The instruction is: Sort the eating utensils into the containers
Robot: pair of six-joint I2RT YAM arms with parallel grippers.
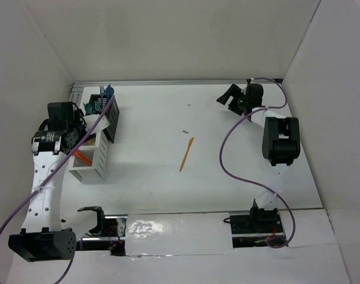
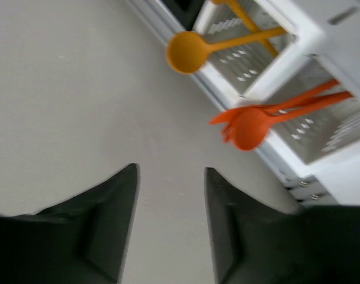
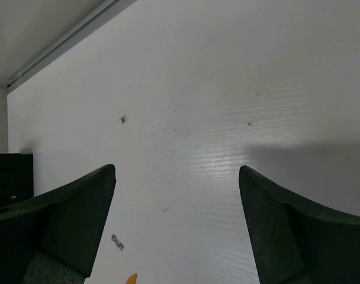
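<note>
The left gripper (image 2: 171, 171) stands parted and empty just beside the containers (image 1: 88, 176). A yellow spoon (image 2: 186, 52) and a red-orange spoon (image 2: 251, 127) sit in separate compartments, bowls poking out, apparently sorted by colour. The right gripper (image 3: 177, 171), wide and empty, hovers far right, well apart from the one orange utensil (image 1: 186, 154) lying loose on the surface (image 1: 156, 118), likely the next pick.

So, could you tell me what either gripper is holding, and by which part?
Nothing is held: the left gripper and the right gripper are both open and empty.
</note>
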